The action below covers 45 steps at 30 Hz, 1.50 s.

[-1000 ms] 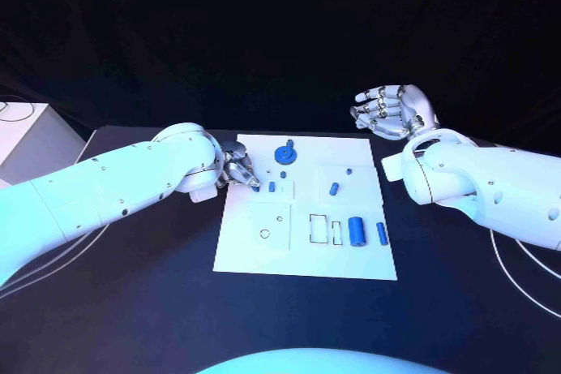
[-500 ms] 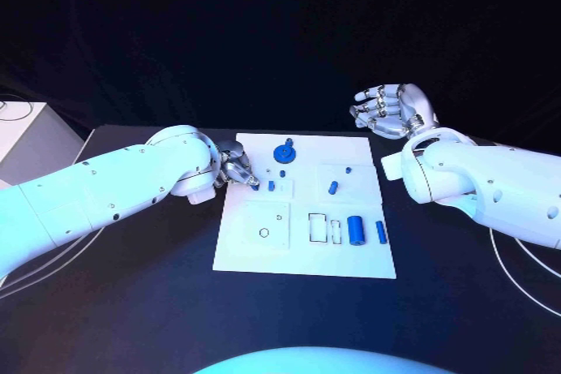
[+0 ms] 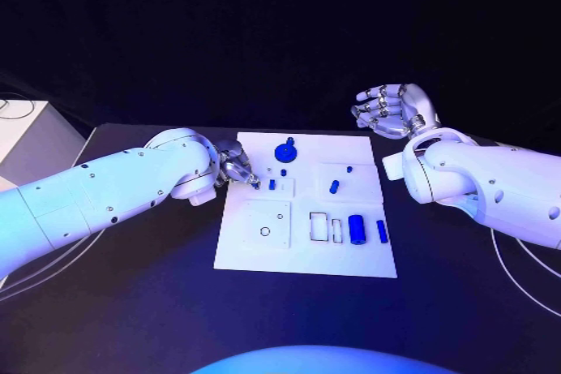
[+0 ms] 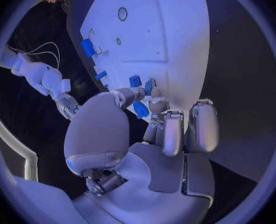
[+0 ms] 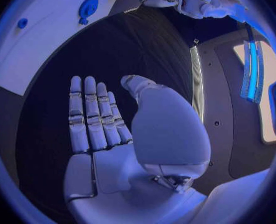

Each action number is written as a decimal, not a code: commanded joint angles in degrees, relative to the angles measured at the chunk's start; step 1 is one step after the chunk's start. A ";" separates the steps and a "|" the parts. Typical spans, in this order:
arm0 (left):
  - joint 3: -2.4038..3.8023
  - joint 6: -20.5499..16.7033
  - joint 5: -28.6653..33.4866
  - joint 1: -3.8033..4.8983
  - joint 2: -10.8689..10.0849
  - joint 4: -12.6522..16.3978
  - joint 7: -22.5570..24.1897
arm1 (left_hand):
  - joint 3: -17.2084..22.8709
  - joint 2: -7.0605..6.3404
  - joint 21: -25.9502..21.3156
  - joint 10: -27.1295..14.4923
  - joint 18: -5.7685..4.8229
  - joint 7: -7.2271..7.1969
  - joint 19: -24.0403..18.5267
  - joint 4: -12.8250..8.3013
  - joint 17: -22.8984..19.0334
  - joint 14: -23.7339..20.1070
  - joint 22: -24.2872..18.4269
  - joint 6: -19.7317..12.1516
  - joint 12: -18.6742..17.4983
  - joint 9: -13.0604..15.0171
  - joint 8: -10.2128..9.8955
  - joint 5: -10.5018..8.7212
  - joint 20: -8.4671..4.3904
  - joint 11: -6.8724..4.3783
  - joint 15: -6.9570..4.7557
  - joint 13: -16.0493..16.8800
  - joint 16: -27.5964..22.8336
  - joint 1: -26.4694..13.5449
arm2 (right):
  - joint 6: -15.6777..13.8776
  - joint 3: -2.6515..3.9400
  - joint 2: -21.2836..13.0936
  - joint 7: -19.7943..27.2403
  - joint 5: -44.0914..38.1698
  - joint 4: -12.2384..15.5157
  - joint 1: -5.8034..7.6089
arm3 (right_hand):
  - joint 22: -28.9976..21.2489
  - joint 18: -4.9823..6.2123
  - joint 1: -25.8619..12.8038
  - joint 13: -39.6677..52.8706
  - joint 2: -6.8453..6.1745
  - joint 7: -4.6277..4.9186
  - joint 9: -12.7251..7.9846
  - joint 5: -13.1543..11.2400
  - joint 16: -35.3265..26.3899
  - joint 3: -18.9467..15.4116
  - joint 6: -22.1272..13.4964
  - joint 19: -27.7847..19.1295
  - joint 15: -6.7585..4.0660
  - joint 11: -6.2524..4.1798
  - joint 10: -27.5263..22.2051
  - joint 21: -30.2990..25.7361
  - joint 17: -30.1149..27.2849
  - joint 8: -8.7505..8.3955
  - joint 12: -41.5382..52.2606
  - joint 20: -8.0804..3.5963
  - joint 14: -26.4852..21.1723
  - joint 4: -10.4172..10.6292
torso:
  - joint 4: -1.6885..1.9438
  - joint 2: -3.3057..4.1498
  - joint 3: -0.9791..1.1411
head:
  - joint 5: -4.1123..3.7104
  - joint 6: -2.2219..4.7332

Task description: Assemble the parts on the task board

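Task board point(image 3: 251, 256): a white plate at the middle of the black table point(image 3: 140, 309), lying between the two arms.

Left hand point(image 3: 237, 167): positioned over the board's left edge, toward its far end. In the left wrist view the fingers point(image 4: 173, 132) curl down toward the board, and a small blue part point(image 4: 140, 109) sits at the fingertips, pinched between the thumb and a finger. A second small blue piece point(image 4: 135, 80) lies on the board just beyond the fingertips, with another short blue piece point(image 4: 148, 87) beside it.

Parts relative to the left hand, head view:
- A small upright blue peg point(image 3: 271, 184) stands on the board just beside the fingertips, on the side toward the right arm.
- A round blue knob part point(image 3: 284, 152) lies near the hand, further toward the table's far edge.
- A short blue cylinder point(image 3: 333, 187) lies at the board's middle, between the two hands and apart from both.
- Two larger blue cylinders, one thick point(image 3: 357, 229) and one thin point(image 3: 381, 231), lie side by side in the board's near right section, well apart from the left hand.

Right hand point(image 3: 389, 110): raised beyond the board's far right corner, well apart from every part. It holds nothing. In the right wrist view the fingers point(image 5: 88, 114) are extended straight and lie close together, with the thumb set to one side; the palm is bare. The small blue piece in the board's far right section is the nearest part to this hand, and is still well clear of it.
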 commanded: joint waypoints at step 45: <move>1.36 0.10 -1.05 -0.97 0.39 0.02 1.06 | 11.06 0.27 0.27 0.27 -0.76 -0.25 0.50 -11.02 11.46 5.07 0.06 0.81 -0.01 0.35 0.09 0.25 -0.12 -0.34 -0.50 -0.13 0.30 -0.21 | 0.29 0.02 -0.17 0.77 -0.23 0.04 -0.09 | -0.31 0.74 -0.63 -0.21 0.02 1.06 -0.11 0.30 -0.36 0.31 0.12 -0.18 0.06 0.01 0.04 0.12 -0.10 0.19 0.37 -0.10 0.58 -0.08 | 0.03 0.06 -0.02 | -0.22 -0.50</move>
